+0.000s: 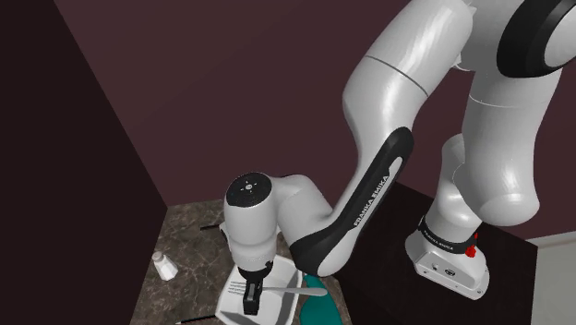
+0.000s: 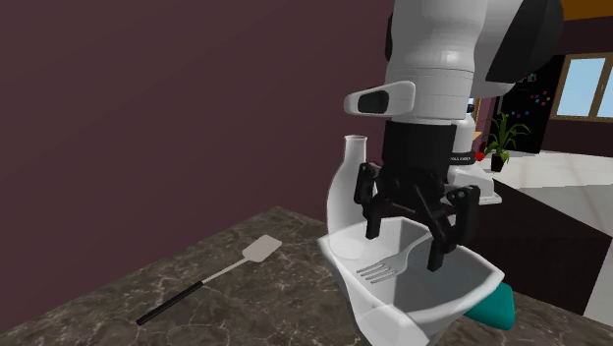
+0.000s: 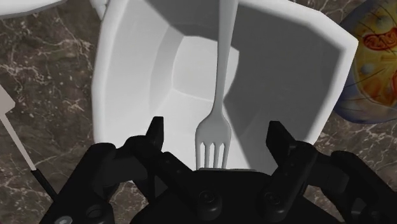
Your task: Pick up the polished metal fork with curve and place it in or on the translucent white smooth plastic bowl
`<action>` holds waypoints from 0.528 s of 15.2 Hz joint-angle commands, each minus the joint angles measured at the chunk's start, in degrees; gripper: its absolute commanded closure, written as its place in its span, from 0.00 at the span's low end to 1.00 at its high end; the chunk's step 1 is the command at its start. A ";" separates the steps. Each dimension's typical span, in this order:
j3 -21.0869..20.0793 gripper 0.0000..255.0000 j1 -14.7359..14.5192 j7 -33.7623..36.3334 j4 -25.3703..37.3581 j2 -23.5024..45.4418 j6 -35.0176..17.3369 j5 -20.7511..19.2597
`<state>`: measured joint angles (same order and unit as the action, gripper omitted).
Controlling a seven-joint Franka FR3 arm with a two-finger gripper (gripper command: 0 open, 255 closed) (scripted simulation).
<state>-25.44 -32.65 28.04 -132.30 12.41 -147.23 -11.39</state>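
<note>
Fork (image 3: pixel 219 95), pale grey and gently curved, lies inside a white, angular-sided bowl (image 3: pixel 111 76). Its tines point toward the gripper and its handle runs up over the far rim. The bowl sits on a dark marbled counter (image 2: pixel 118 295). The black gripper (image 3: pixel 216 127) hangs just above the bowl's near edge. Its two fingers are spread wide, one on each side of the tines, and they touch nothing. In the second exterior view the fingertips dip just inside the bowl, above the fork's head. A flat spatula (image 2: pixel 211 280) with a white blade and black handle lies on the counter, well apart from the bowl, and something teal (image 2: pixel 491 310) peeks out beside the bowl's base.

By the look of it, the placing step is finished, with the fork resting in the bowl and nothing gripped. The next move calls for lifting the hand straight up and clear, without brushing the tines or nudging the bowl.
</note>
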 commanded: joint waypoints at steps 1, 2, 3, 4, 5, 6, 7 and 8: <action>0.00 0.00 0.00 0.00 0.00 0.00 0.00 0.00; 0.00 0.00 0.00 0.00 0.00 0.00 0.00 0.00; -0.68 0.00 0.47 -1.13 0.00 -1.83 1.60 1.61; -1.28 0.00 0.90 -2.22 0.08 -3.63 3.25 3.17; -1.75 0.00 1.23 -3.27 0.26 -5.39 4.95 4.66; -2.00 0.00 1.40 -4.06 0.46 -6.74 6.31 5.79; -1.95 0.00 1.35 -4.06 0.46 -6.74 6.31 5.79; -1.94 0.00 1.33 -4.06 0.46 -6.74 6.31 5.80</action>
<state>-27.31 -31.33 24.14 -132.02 5.91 -141.36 -5.86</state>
